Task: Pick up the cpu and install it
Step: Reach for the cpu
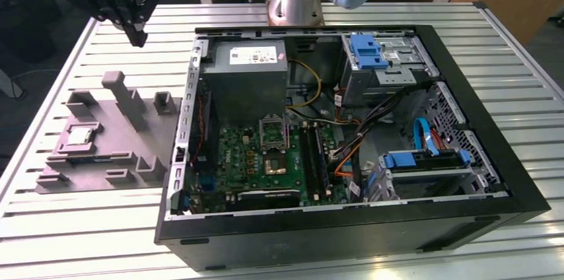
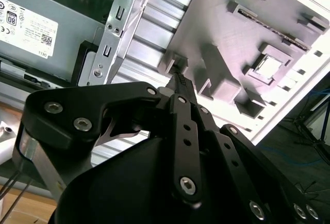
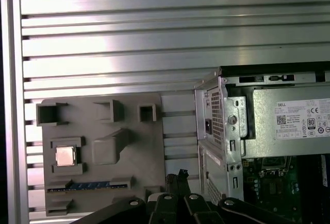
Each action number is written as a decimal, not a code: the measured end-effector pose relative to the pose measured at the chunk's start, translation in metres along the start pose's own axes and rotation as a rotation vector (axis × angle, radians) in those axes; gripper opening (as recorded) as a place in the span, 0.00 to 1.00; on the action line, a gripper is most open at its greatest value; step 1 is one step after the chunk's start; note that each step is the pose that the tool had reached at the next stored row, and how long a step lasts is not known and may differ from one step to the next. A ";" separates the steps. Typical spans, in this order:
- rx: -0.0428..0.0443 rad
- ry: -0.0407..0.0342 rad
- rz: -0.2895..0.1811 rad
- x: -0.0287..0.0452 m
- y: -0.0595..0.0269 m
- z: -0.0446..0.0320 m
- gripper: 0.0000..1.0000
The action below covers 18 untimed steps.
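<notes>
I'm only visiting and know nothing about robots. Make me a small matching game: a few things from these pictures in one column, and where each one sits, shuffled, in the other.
Things:
1. cpu
2. gripper
3. grey power-supply box
4. grey tray

Places:
A. inside the open computer case
B. lying on the slatted table, beside the case
C. in a recess of the grey tray
D. in the air above the table, outside the case

Pairs: 1-C, 2-D, 3-A, 4-B.
</notes>
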<state>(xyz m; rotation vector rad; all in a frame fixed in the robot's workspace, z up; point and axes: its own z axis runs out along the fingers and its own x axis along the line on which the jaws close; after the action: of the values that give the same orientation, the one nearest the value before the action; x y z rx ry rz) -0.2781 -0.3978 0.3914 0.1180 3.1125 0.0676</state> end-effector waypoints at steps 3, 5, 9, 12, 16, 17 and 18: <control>0.0000 0.0000 0.000 0.0013 -0.0001 0.0000 0.11; -0.0001 -0.0001 0.000 0.0021 -0.0002 0.0000 0.11; 0.0000 0.0000 0.000 0.0038 -0.0003 -0.0001 0.11; 0.0000 0.0000 0.000 0.0050 -0.0004 -0.0001 0.11; 0.0000 0.0000 0.000 0.0064 -0.0005 -0.0001 0.11; 0.0000 0.0000 0.000 0.0068 -0.0005 -0.0001 0.11; -0.0001 0.0000 0.000 0.0074 -0.0006 -0.0001 0.11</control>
<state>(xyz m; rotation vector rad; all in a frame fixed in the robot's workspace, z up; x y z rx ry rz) -0.2855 -0.3978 0.3913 0.1181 3.1125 0.0677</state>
